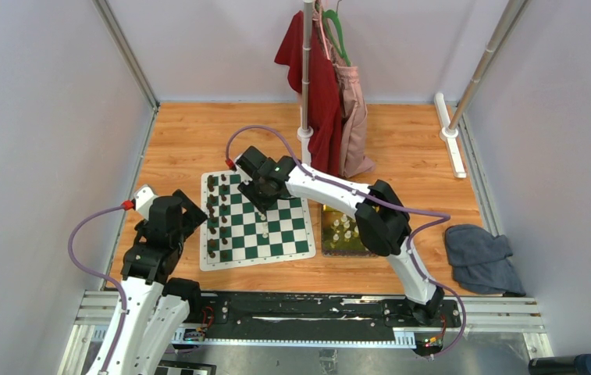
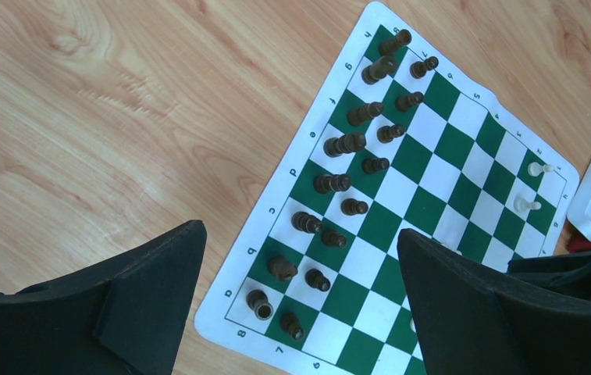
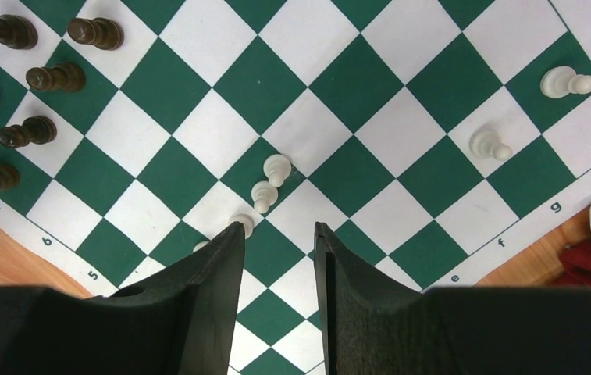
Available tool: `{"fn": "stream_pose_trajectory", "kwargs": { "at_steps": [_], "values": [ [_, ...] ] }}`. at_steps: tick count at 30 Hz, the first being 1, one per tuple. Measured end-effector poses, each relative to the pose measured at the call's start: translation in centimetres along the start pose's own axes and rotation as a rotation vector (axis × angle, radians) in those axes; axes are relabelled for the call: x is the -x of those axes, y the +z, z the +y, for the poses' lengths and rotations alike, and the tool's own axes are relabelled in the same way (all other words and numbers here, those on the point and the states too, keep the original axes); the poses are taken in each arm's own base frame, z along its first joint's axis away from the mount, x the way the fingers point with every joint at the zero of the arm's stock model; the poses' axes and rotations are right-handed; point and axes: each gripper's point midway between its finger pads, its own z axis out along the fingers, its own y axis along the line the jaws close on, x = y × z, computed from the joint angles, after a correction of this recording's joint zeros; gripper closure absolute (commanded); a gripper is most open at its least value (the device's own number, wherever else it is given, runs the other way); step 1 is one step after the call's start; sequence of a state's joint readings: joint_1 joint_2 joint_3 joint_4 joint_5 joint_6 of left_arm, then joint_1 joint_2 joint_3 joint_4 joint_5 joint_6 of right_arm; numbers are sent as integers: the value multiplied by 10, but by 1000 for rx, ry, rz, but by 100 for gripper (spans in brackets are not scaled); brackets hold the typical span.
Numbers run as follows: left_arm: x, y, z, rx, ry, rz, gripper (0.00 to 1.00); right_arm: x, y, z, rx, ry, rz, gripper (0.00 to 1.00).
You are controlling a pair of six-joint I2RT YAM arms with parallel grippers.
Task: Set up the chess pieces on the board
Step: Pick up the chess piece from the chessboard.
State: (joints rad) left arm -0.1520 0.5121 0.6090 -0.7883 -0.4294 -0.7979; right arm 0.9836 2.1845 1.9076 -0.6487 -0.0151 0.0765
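The board (image 1: pixel 276 226) lies flat in the middle of the table, seen close in the right wrist view as the board (image 3: pixel 354 86). Dark chessmen (image 2: pixel 339 144) fill two rows along its left side. Cream-white chess pieces stand on it: a diagonal line of pawns (image 3: pixel 264 194) just ahead of my right gripper (image 3: pixel 279 228), and two more (image 3: pixel 489 144) near the g and h files. My right gripper (image 1: pixel 261 205) hovers open over the board with nothing between its fingers. Off the board's left edge, my left gripper (image 2: pixel 300 231) hangs wide open and empty.
A yellow-green tray (image 1: pixel 325 234) holding more white pieces sits right of the board. Red and pink garments (image 1: pixel 327 94) hang on a stand behind it. A grey cloth (image 1: pixel 479 258) lies at the right. A white bar (image 1: pixel 452 144) lies at the back right.
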Motion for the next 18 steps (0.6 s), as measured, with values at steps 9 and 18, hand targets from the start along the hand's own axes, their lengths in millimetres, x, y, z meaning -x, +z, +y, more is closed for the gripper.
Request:
{"fn": "stream_pose_trajectory", "kwargs": {
  "at_steps": [9,18],
  "values": [
    [0,0,0,0,1,0,0,8,7,4,20,10,-13,58],
    [0,0,0,0,1,0,0,1,20,6,29,10,14,58]
  ]
}}
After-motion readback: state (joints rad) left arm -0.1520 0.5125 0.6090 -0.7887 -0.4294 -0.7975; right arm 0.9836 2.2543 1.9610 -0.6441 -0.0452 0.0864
